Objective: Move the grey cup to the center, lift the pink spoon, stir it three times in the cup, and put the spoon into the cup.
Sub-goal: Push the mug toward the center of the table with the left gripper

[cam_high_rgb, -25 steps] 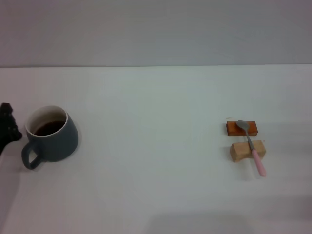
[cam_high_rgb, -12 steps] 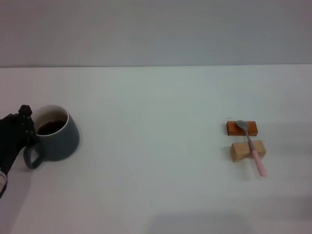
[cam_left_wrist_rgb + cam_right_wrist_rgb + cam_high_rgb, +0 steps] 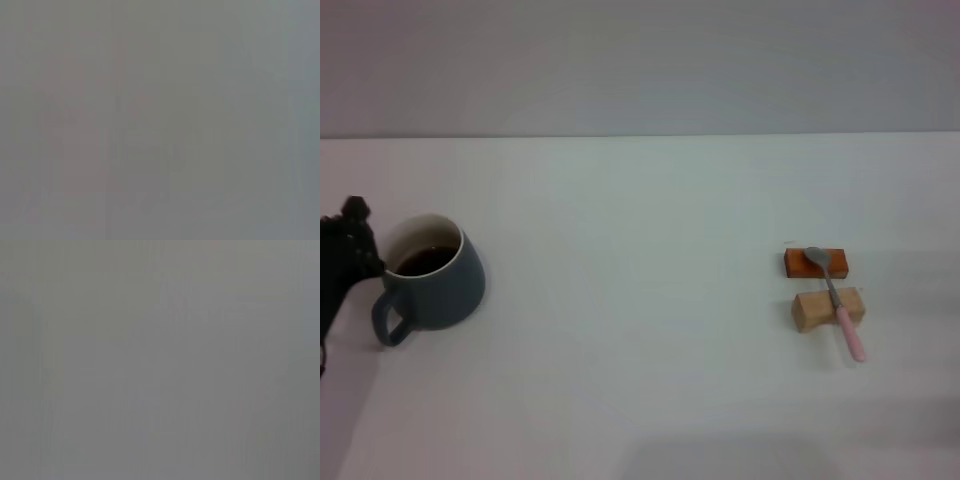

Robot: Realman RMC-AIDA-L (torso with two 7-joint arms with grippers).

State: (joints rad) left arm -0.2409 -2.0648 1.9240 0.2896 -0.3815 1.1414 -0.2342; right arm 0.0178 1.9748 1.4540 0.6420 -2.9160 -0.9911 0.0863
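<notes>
The grey cup (image 3: 438, 288) stands at the table's left side in the head view, with dark liquid inside and its loop handle turned toward the near left. My left gripper (image 3: 350, 252) is a black shape at the picture's left edge, right up against the cup's left side above the handle. The pink spoon (image 3: 844, 325) lies at the right, its metal bowl on an orange block (image 3: 798, 264) and its neck across a tan wooden block (image 3: 812, 311). Its pink handle points toward the table's near edge. The right gripper is out of view. Both wrist views show only flat grey.
The white table (image 3: 640, 300) stretches wide between the cup and the spoon's blocks. A pale wall rises behind the table's far edge.
My left gripper has come in from the left edge to the cup's side, then risen slightly. The cup has shifted a little to the right. The spoon has not moved.
</notes>
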